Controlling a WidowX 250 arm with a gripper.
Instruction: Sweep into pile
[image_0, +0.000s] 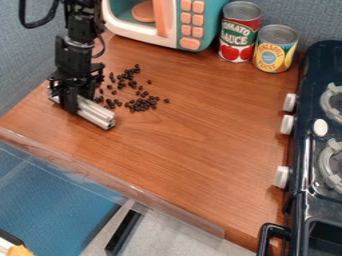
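Along the left edge of the brown wood-grain worktop (200, 120), the black two-finger gripper (78, 100) is hanging down low, its fingers closing around a silver, grooved metal bar (95, 114). The bar is lying aslant, one end pointing toward the worktop's left edge and the other toward its right edge, and it is apparently serving as the sweeping tool. Just right of the gripper, small dark round beans (140, 104) are spreading over the left part of the worktop, some of them sitting close beside the bar.

The sweep is looking partly done, by my judgement: a denser clump is forming on the side toward the front edge, while looser beans are trailing toward the back edge, and a few strays are sitting apart on the right. Gathering those into the clump is what is left to do; a stroke from the back side could be drawing the trail in, though a quick one might be scattering beans.

Farther right, a white and teal toy microwave (148, 39), a red-and-white can (238, 37) and a yellow-and-blue can (274, 52) are standing by the back edge, and a dark toy stove (306, 155) is lining the right edge.
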